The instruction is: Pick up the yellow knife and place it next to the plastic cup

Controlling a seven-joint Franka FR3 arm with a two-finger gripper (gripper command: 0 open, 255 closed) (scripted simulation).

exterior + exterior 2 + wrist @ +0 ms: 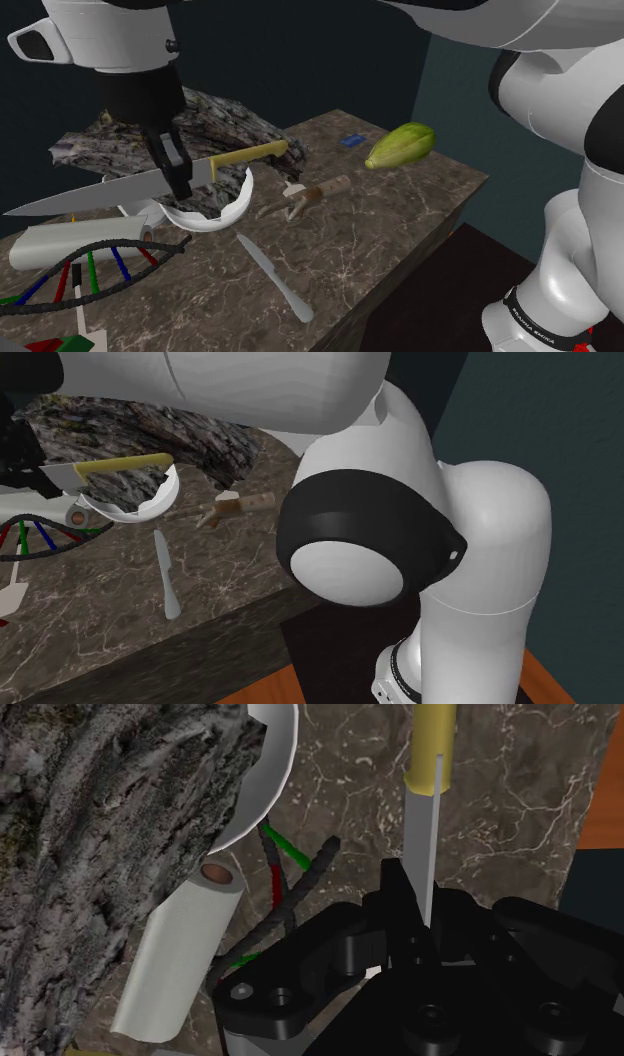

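My black gripper (180, 178) is shut on the blade of a long knife (110, 188) with a yellow handle (255, 153), holding it level above the table. In the wrist view the steel blade (424, 834) runs out from between the fingers (398, 894) to the yellow handle (436, 739). Just below the knife a white cup-like vessel (215, 208) sits on the marble table (400, 220). Its curved rim (272, 784) lies beside the blade. In the second exterior view the yellow handle (125, 462) hangs over the same vessel (140, 504).
A grey table knife (275, 277) lies near the front edge. A DNA model (90, 265) and a white roll (70, 245) lie at the shoulder view's left. A rough dark rock-like mass (220, 120) stands behind. A wooden-handled tool (315, 192), a yellow-green fruit (400, 147) and a small blue item (350, 141) lie farther right.
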